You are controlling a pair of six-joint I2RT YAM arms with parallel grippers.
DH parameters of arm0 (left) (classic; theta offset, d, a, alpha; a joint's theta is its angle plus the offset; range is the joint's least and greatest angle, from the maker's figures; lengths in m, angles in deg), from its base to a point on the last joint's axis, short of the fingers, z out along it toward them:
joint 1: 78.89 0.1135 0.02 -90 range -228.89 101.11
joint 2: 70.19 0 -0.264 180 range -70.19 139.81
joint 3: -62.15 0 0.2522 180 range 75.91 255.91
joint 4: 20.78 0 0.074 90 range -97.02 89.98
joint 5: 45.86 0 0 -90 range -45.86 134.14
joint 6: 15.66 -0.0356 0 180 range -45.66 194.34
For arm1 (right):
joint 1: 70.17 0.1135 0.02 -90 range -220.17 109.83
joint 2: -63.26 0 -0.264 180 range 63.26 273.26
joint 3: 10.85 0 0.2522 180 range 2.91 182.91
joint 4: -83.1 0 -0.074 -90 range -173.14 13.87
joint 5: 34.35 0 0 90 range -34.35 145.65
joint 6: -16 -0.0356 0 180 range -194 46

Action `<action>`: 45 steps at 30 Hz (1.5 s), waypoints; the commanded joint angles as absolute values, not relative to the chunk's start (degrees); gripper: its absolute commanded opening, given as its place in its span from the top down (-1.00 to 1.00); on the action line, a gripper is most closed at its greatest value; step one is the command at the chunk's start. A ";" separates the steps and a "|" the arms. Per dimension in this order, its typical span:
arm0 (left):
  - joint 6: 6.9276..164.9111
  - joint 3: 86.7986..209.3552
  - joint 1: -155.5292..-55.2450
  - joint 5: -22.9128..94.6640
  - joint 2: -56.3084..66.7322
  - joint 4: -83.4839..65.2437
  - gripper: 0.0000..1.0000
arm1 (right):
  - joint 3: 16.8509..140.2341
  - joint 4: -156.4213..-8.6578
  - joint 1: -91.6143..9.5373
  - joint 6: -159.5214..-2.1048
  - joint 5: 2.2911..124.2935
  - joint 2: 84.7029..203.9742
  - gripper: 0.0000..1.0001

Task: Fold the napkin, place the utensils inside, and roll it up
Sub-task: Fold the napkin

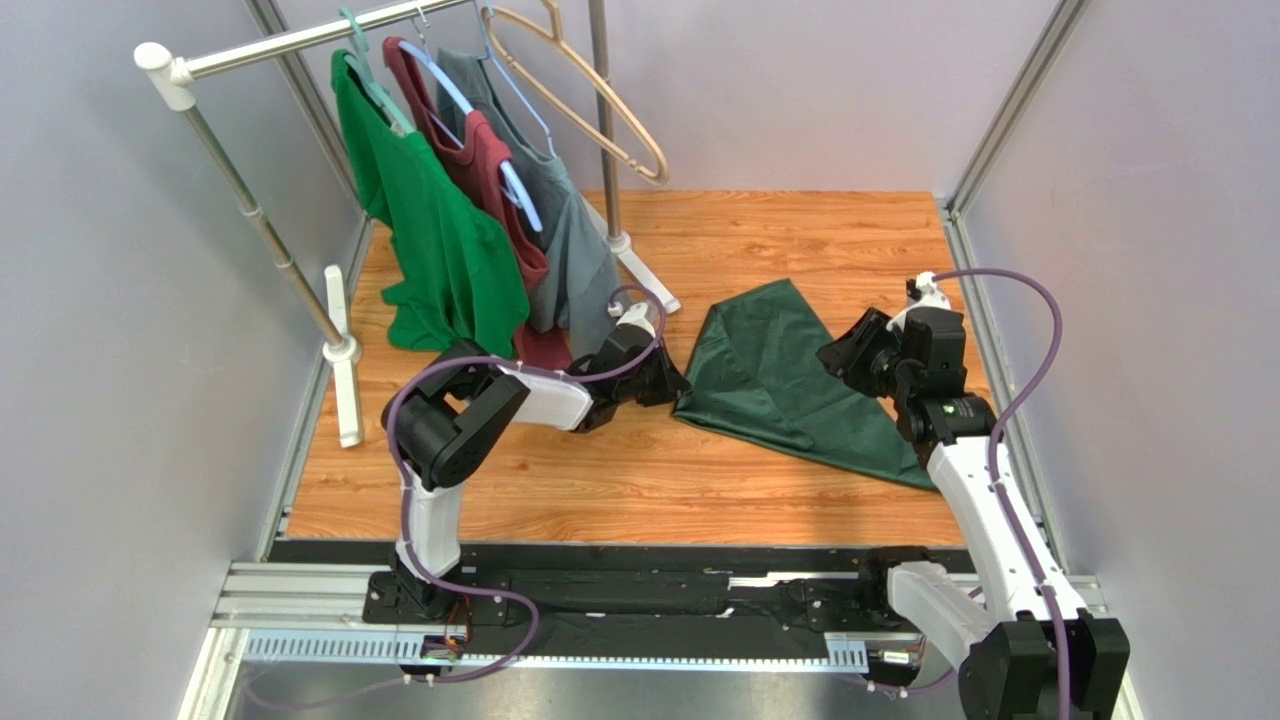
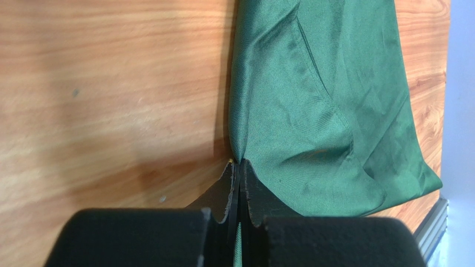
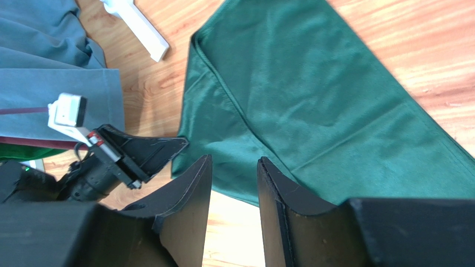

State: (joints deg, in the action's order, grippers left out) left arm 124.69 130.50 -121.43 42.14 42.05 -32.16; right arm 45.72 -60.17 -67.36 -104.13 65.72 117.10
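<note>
Finding: a robotics test cell in a lab, not a home or shop. Evidence: plain grey panels point(image 1: 120, 375) enclose 3 sides, held in bare aluminium posts point(image 1: 1010, 108). My left arm point(image 1: 451, 428) and right arm point(image 1: 977, 495) are bolted to a black rail point(image 1: 646, 590) at the near edge of a wood-grain surface point(image 1: 631, 480). Purple cable point(image 1: 1052, 345) runs exposed along both arms. A garment rack point(image 1: 248, 218) stands on the surface itself, far left.

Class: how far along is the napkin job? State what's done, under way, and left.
Done: napkin lies partly folded, layers overlapping. Under way: left gripper pinches its corner, jaws shut; right gripper hovers open above. Left: no fork in view; nothing rolled.
</note>
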 commanded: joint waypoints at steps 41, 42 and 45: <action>107.74 123.72 -117.82 43.00 5.92 2.47 -0.88 | 41.67 -33.21 -106.20 -111.61 59.60 126.00 0.03; 107.13 123.81 -117.82 42.39 6.01 2.82 -0.88 | 41.15 -33.65 -106.20 -112.40 60.13 127.66 0.04; 106.86 124.51 -117.82 41.33 7.32 3.53 -0.87 | 40.35 -37.07 -106.20 -113.02 59.79 129.26 0.06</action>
